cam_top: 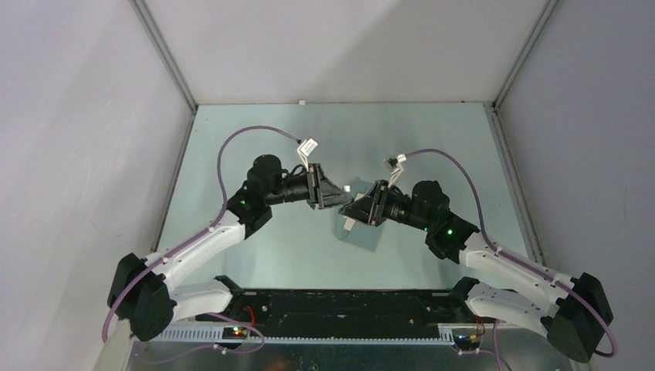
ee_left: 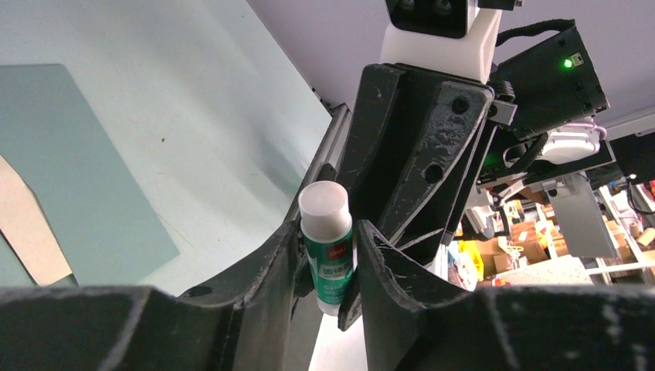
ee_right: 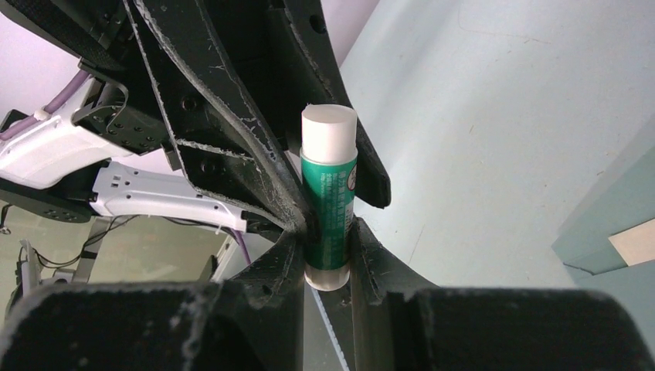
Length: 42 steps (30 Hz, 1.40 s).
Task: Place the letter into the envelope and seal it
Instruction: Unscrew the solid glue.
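Observation:
A glue stick (ee_left: 330,251) with a green label and white cap is held above the table in my right gripper. My left gripper (ee_left: 328,239) is part open around it, its fingers (ee_left: 266,267) not gripping it. My right gripper (ee_right: 328,243) is shut on its lower part (ee_right: 330,209). The two grippers meet tip to tip at mid-table: left gripper (cam_top: 338,201), right gripper (cam_top: 360,207). The teal-grey envelope (ee_left: 73,170) lies flat on the table below them (cam_top: 369,236). The tan letter (ee_left: 23,224) shows at its edge; a pale strip of it also shows in the right wrist view (ee_right: 633,241).
The pale green tabletop (cam_top: 255,135) is bounded by grey walls at the back and sides. A metal rail (ee_left: 332,143) runs along the table's edge. Purple cables (cam_top: 232,143) loop above both arms.

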{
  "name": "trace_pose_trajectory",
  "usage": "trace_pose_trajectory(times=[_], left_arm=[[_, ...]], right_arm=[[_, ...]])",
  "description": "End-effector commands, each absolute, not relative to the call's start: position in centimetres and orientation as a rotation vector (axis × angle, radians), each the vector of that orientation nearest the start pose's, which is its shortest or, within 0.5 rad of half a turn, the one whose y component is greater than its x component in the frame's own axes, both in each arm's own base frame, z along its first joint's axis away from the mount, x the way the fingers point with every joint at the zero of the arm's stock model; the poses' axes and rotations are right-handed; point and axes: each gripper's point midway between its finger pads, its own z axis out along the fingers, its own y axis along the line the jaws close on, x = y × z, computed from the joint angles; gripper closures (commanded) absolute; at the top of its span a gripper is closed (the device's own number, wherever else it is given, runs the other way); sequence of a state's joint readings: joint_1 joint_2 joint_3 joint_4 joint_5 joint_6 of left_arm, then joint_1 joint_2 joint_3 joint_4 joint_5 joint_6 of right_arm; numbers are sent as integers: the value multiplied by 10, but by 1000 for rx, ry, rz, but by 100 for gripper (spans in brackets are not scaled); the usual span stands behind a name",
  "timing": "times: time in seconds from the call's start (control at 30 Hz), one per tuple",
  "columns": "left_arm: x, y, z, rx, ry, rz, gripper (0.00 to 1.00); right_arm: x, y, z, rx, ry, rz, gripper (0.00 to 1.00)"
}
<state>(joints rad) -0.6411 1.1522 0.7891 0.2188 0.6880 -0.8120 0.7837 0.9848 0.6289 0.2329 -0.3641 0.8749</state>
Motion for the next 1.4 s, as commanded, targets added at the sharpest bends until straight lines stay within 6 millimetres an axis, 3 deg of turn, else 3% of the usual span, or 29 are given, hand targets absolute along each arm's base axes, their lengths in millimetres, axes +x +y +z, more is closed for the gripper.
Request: trace_pose_trajectory(times=[0.0, 0.1, 0.2, 0.43, 1.0, 1.03, 1.1, 1.13, 1.2, 1.27, 1.37], left_arm=[[191, -317, 281, 461, 1907, -1624, 56], [190, -317, 284, 466, 1898, -1630, 57], [191, -317, 287, 464, 1887, -1636, 75], [192, -318, 293, 459, 1871, -1652, 99], [199, -307, 307, 413, 1828, -1588, 100], [200, -307, 307, 408, 1828, -1585, 100], [203, -306, 308, 397, 1825, -1579, 100], [203, -305, 308, 388, 1828, -1576, 100], [207, -303, 309, 368, 1823, -1566, 100], [211, -301, 310, 350, 1821, -1559, 100], [216, -297, 315, 318, 1812, -1543, 100]], right_arm=[[185, 306, 263, -210, 1876, 1475, 100], [187, 304, 263, -195, 1874, 1468, 100], [189, 304, 262, -187, 1874, 1463, 100], [190, 304, 262, -186, 1876, 1464, 100], [190, 300, 257, -181, 1898, 1446, 100], [190, 300, 257, -182, 1901, 1448, 98], [189, 300, 256, -184, 1908, 1453, 74], [189, 300, 256, -185, 1909, 1453, 57], [188, 299, 255, -182, 1916, 1449, 41], [187, 297, 255, -183, 1919, 1444, 33], [184, 292, 259, -186, 1907, 1438, 30]])
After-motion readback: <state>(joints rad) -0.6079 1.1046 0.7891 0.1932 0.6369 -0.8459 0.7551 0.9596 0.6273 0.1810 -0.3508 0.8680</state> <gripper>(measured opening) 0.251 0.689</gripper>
